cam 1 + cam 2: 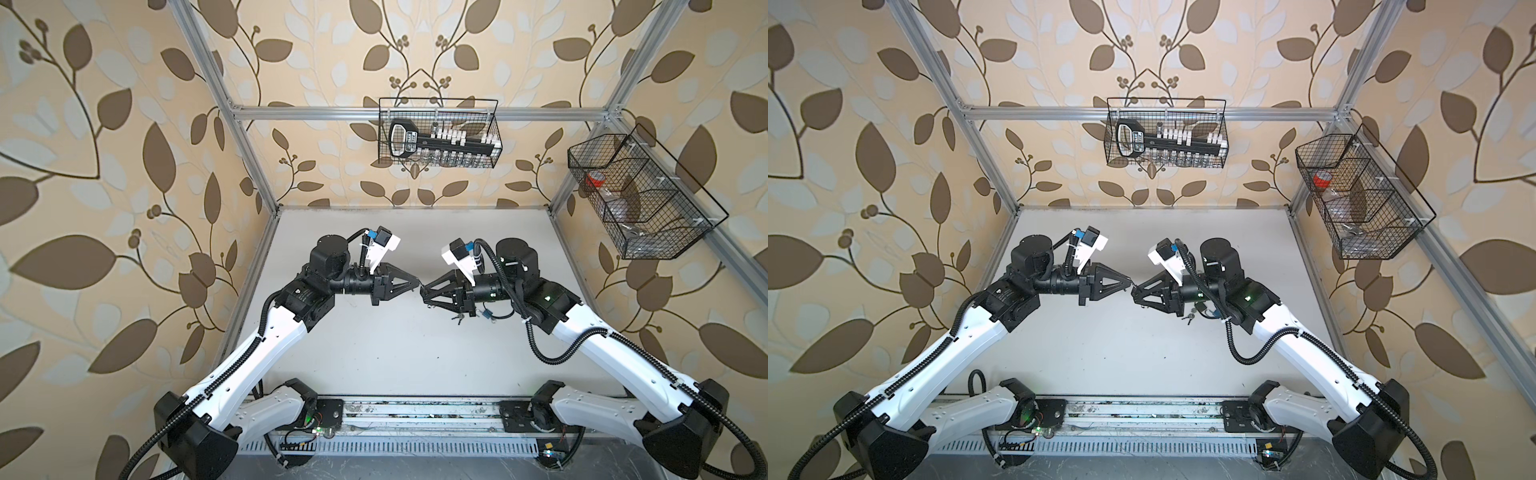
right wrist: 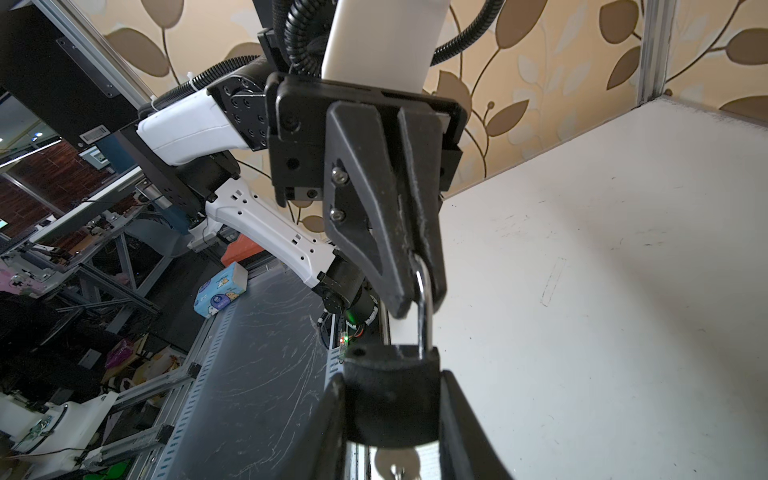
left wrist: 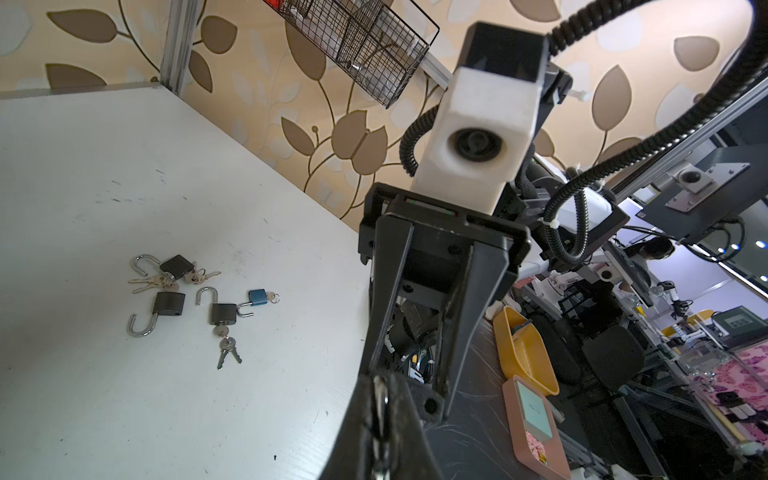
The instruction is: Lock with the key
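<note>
Right wrist: left claw [image 2: 419, 297] pinches curved steel shackle [image 2: 422, 322] of matte black padlock [image 2: 392, 399]

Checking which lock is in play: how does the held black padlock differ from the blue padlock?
Black padlock: matte black body; blue padlock: blue body. Black padlock is off the table, with the right gripper jaws on its body and the left gripper jaws pinching its shackle; blue padlock lies on the table, untouched. Both seem to have a key inserted.
</note>
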Robot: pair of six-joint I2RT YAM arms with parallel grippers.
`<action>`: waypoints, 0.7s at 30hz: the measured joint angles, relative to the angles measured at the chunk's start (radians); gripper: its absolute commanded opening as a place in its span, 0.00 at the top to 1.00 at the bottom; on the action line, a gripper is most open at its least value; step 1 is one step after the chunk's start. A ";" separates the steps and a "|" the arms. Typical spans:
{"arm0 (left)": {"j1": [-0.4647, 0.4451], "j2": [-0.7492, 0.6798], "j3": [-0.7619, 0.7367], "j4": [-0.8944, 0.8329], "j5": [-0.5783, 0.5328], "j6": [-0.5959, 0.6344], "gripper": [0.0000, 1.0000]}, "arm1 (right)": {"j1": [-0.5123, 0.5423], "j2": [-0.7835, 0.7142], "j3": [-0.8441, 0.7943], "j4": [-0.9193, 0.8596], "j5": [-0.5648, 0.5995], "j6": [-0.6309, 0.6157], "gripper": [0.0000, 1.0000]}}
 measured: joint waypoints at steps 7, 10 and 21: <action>0.000 0.000 0.000 0.000 -0.007 0.003 0.78 | 0.000 0.000 -0.002 0.003 0.000 0.000 1.00; 0.000 0.000 0.001 0.000 -0.012 0.003 0.82 | 0.000 0.000 -0.006 0.005 0.000 0.000 1.00; 0.000 0.000 0.001 0.000 -0.023 0.002 0.91 | 0.000 0.001 -0.014 0.005 -0.009 0.003 1.00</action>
